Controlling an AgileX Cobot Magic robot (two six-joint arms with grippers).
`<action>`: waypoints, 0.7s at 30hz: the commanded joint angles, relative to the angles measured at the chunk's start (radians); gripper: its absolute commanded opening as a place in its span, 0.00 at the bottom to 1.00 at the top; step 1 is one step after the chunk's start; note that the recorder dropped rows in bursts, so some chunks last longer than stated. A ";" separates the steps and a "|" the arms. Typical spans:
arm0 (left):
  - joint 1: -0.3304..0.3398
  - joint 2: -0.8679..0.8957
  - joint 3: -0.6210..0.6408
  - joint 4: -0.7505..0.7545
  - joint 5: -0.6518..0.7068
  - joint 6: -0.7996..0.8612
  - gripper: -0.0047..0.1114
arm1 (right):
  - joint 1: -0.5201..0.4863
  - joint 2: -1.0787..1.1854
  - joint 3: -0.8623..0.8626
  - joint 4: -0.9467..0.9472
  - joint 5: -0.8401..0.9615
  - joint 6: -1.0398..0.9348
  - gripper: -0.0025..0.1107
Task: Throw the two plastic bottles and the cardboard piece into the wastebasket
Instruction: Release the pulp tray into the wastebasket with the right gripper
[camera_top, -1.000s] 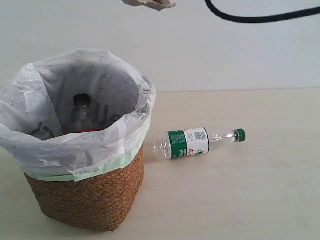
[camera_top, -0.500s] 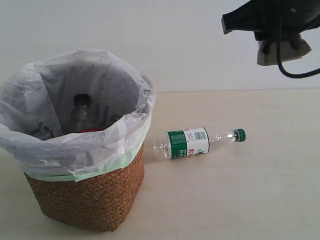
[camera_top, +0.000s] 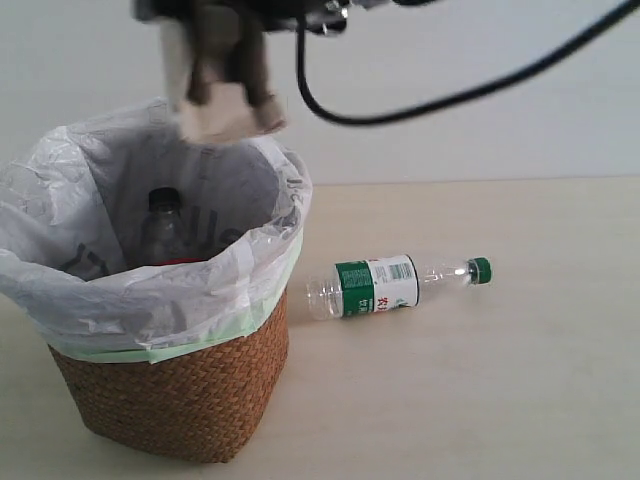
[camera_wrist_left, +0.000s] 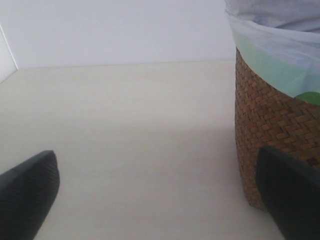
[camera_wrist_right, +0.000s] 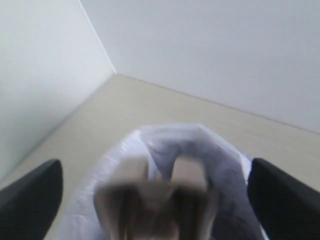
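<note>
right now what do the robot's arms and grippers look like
The left gripper has two black, rounded fingers with a fine ribbed texture. The right gripper looks alike but blurred. The right arm is dark, with a black cable looping off it. No markings show.

The wastebasket (camera_top: 180, 400) stands on the table (camera_top: 500, 400) at the lower left of the exterior frame. Inside it the larger bottle (camera_top: 162, 225) stands upright. Right of the basket, near but apart, the slimmer bottle (camera_top: 385, 284) lies on its side at mid-frame, cap toward the right edge. The cardboard piece (camera_top: 225, 112) is at the upper left, above the basket's opening.
</note>
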 joint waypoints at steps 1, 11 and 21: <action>-0.006 -0.003 -0.004 -0.002 -0.008 -0.009 0.97 | -0.017 -0.002 -0.111 -0.057 0.147 0.144 0.87; -0.006 -0.003 -0.004 -0.002 -0.008 -0.009 0.97 | -0.141 -0.002 -0.050 -0.610 0.605 0.311 0.48; -0.006 -0.003 -0.004 -0.002 -0.008 -0.009 0.97 | -0.274 -0.002 0.140 -0.665 0.548 0.291 0.48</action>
